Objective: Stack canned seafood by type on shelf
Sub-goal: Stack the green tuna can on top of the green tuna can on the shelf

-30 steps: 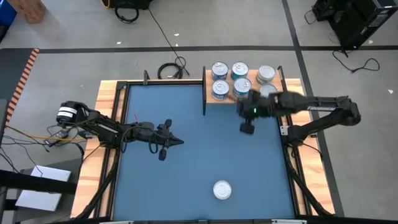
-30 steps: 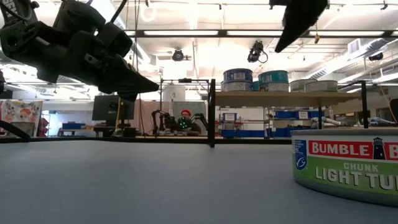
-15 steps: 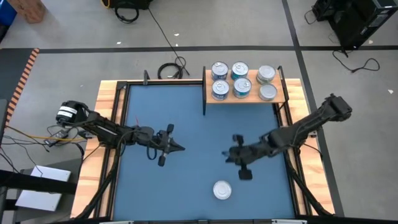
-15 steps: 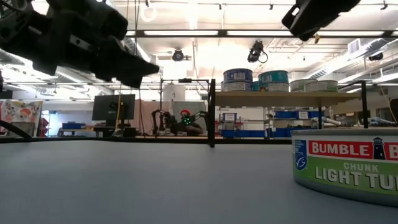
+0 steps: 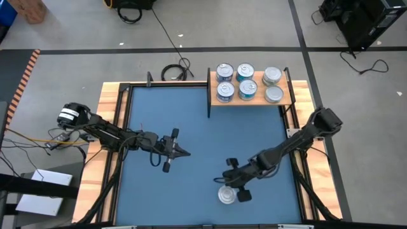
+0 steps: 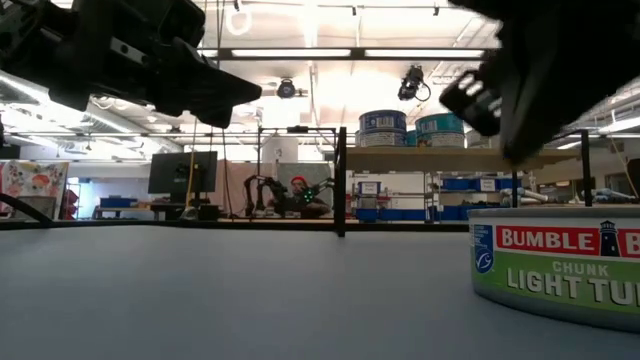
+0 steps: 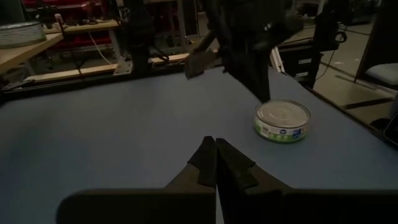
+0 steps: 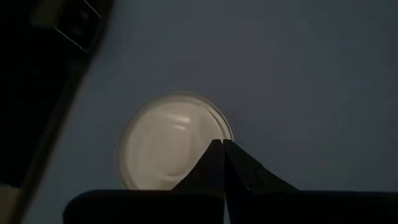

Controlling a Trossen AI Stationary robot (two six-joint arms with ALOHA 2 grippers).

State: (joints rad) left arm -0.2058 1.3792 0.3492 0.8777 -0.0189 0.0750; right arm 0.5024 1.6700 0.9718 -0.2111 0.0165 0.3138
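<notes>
One tin of canned seafood point(image 5: 227, 194) stands alone on the blue mat near the front edge, its silver top up point(image 8: 168, 146) and a green label round its side point(image 6: 560, 265). My right gripper point(image 5: 221, 181) is shut and slants down just above that tin's far side, clear of it point(image 7: 264, 93). Several more tins point(image 5: 245, 72) stand on the wooden shelf point(image 5: 257, 102) at the mat's far edge. My left gripper point(image 5: 186, 153) is shut and nearly level, above the mat left of centre point(image 7: 214, 143).
A black post point(image 5: 208, 102) stands at the shelf's left front corner. Wooden strips point(image 5: 111, 114) frame the mat. The blue mat point(image 5: 191, 121) lies bare between the shelf and the lone tin. Cables lie on the floor beyond the far edge.
My right gripper has swung from beside the shelf toward the near edge and down, tipping its fingers downward, and now hangs over the lone tin. My left gripper has drifted a little toward the near edge. Both have stayed shut. The tin has not moved.
</notes>
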